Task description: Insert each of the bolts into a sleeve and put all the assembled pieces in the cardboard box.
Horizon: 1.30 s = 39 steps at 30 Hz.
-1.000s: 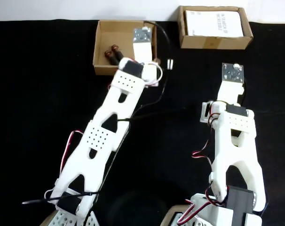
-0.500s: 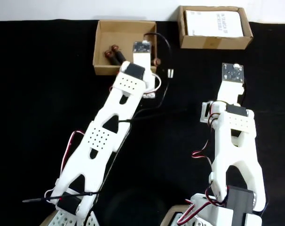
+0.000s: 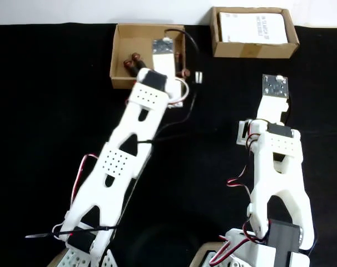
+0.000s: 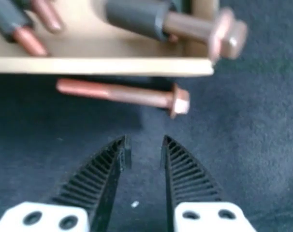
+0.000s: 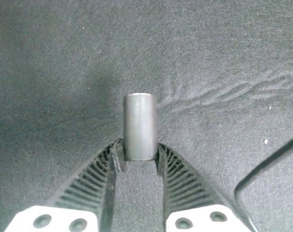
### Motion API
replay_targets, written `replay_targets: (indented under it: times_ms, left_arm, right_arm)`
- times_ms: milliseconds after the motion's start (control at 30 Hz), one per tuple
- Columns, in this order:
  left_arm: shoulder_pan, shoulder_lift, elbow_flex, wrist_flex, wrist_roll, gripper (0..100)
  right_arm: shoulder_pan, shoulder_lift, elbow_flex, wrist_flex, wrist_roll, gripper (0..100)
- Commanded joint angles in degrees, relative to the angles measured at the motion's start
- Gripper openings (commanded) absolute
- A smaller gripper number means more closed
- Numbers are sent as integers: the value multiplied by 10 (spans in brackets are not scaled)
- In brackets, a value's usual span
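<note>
Left gripper [image 4: 144,145]: fingers slightly parted, holding nothing, over the cloth [image 4: 262,121] just outside the cardboard box [image 4: 103,65].
Loose bolt [image 4: 122,94]: lying on the cloth outside the box, along its wall.
Assembled pieces [image 3: 132,64]: inside the box.
Right gripper [image 5: 139,157]: clamped on a sleeve [image 5: 140,126], well apart from the box.
</note>
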Motion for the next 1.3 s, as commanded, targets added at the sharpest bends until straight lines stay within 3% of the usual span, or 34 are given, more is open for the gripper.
replay_targets:
  times_ms: [0,200,467,867,1033,1267]
  left_arm:
    - [16,-9,-26,-7,3,126]
    - [29,-7,-26,-22,3,126]
    - [13,9,-13,-130,3,127]
    - [13,42,-11,-125,2,119]
    - [3,44,-8,-139,2,10]
    - [1,37,-15,-117,0,9]
  right_arm:
    - [-3,-29,1,-8,0,12]
    - [-3,-29,1,-8,0,12]
    - [-2,-29,1,-8,0,12]
    - [0,-29,1,-8,0,12]
    - [0,-29,1,-8,0,12]
    - [0,-29,1,-8,0,12]
